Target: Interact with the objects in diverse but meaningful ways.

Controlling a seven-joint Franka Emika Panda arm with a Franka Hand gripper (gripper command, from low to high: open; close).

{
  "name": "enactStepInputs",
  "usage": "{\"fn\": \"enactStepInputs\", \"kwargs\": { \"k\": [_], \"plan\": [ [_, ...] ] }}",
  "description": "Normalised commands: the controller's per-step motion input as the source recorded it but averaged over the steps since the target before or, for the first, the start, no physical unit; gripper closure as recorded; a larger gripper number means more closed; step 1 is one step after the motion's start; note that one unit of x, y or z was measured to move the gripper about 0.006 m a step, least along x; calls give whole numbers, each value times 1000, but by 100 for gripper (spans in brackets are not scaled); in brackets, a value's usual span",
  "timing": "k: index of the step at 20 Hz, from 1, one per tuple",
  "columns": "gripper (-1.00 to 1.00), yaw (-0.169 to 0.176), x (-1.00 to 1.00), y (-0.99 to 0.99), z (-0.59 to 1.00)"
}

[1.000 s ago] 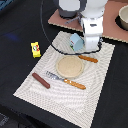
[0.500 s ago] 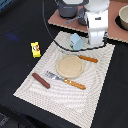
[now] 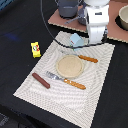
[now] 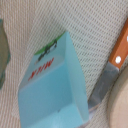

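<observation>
Black table (image 3: 20, 30), pale striped placemat (image 3: 95, 85) spread on it, yellow box (image 3: 35, 48) on bare tabletop just off the mat, on the mat a tan plate (image 3: 69, 66), brown sausage (image 3: 41, 80), orange-handled fork (image 3: 66, 80), orange-handled knife (image 3: 88, 59), pale blue block (image 3: 76, 39)

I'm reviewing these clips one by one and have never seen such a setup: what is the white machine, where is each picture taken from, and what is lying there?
The white machine is a robot arm. One picture looks at the scene from a camera off the arm; the close-up comes from a camera on its wrist. On a striped placemat lie a tan plate, an orange-handled fork, a knife, a brown sausage and a pale blue milk-carton block, shown large in the wrist view. A yellow box sits off the mat. The gripper itself is not visible, so whether anything is held cannot be told.
</observation>
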Motion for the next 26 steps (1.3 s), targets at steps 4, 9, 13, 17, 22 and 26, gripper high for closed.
{"fn": "enactStepInputs", "kwargs": {
  "k": [4,9,13,17,22,26],
  "plan": [
    [-100,110,-683,-4,4],
    [-100,115,-410,65,0],
    [-100,122,-65,86,-7],
    [-100,87,-56,1,-96],
    [-100,69,-42,-38,-241],
    [-100,49,-77,-116,-286]
  ]
}}
